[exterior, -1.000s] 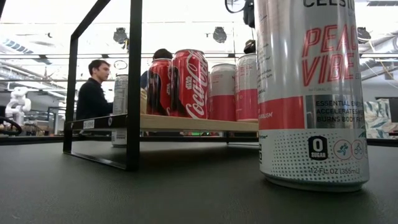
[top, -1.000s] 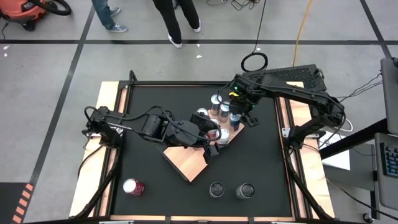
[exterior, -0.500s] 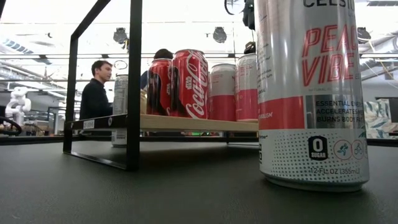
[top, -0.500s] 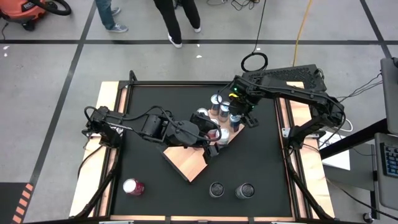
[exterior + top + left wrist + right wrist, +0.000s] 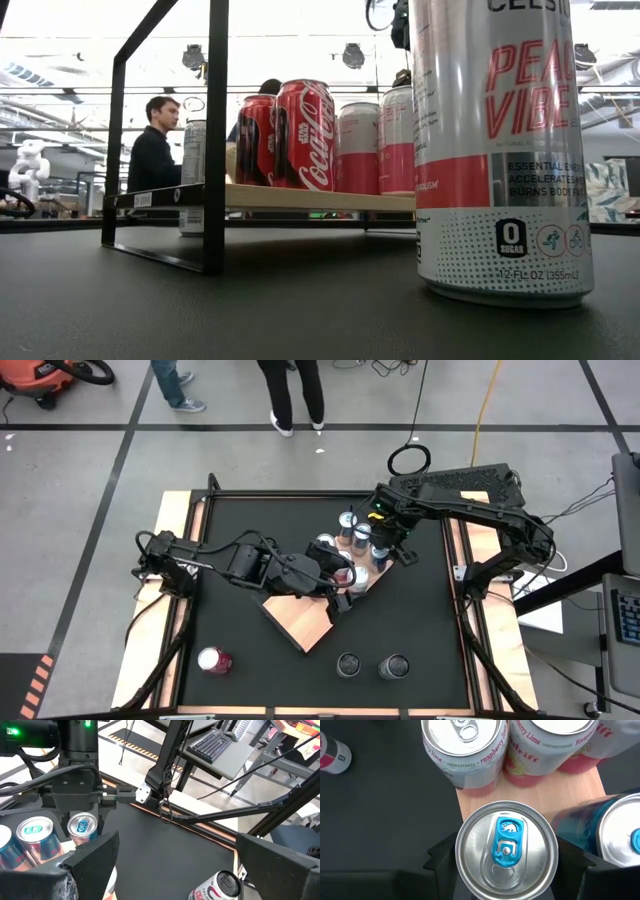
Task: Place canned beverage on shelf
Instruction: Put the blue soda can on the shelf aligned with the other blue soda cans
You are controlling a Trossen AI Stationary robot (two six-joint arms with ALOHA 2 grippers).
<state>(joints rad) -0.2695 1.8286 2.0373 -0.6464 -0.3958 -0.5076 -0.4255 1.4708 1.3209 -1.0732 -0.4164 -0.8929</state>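
At the shelf's (image 5: 300, 622) far end, the right tool (image 5: 506, 857) grips a blue-tabbed can (image 5: 505, 851). The left tool (image 5: 175, 865) is wide open over the shelf, holding nothing.

Two dark, jointed arms, black all over, with chunky housings and thin black cables looped along them. Green indicator lights glowing on the right arm (image 5: 455, 505), near its wrist. Blocky, matte black fingers (image 5: 92, 860) on the left gripper (image 5: 175, 865). Possibly small white labels, hard to tell.
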